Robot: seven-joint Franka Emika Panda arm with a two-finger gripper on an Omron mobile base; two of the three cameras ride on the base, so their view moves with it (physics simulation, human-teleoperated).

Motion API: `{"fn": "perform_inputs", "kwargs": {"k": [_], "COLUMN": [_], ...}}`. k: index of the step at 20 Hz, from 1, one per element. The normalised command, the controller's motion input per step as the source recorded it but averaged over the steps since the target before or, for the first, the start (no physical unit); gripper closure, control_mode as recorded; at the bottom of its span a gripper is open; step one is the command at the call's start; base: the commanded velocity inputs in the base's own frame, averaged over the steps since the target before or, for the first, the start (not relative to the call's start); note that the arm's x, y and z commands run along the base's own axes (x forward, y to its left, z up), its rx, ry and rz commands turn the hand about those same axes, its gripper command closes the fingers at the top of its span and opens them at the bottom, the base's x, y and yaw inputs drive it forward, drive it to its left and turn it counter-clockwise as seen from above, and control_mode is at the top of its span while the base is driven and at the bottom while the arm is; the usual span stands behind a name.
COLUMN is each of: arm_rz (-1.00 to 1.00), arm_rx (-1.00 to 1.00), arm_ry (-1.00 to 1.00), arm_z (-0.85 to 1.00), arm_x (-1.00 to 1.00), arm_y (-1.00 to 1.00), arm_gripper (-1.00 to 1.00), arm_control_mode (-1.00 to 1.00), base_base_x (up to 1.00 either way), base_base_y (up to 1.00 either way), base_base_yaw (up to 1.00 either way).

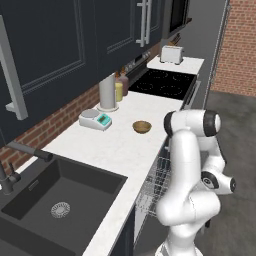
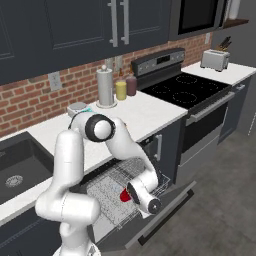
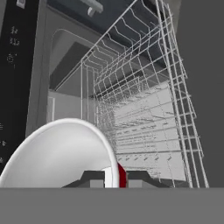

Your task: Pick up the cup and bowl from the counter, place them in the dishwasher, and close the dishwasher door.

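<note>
Counter (image 1: 115,145) edge holds bowl (image 1: 142,126); tool (image 3: 109,178) grips cup (image 2: 125,195) over rack (image 2: 112,187).

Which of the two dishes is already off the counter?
The red cup, held in the shut fingers over the dishwasher's wire rack. The tan bowl sits on the white counter, near the scale.

scale (image 1: 95,119) by brick wall | grey cylinder (image 1: 107,92), yellow bottle (image 1: 118,91) behind | toaster (image 1: 171,54) past stovetop (image 1: 161,82)
</note>
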Motion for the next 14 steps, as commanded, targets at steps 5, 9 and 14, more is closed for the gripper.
{"fn": "perform_inputs", "kwargs": {"k": [5, 9, 14], "arm_rz": [0.00, 0.00, 0.00], "arm_rx": [0.06, 0.07, 0.06], "arm_ry": [0.00, 0.04, 0.06], "arm_z": [-0.33, -0.09, -0.02], "arm_x": [0.27, 0.42, 0.51], "arm_y": [0.06, 0.00, 0.01], "arm_gripper": [1.00, 1.00, 1.00], "arm_control_mode": [-1.00, -1.00, -1.00], "base_base_x": [0.00, 0.00, 0.00], "base_base_y": [0.00, 0.00, 0.00], "base_base_yaw": [0.00, 0.00, 0.00]}}
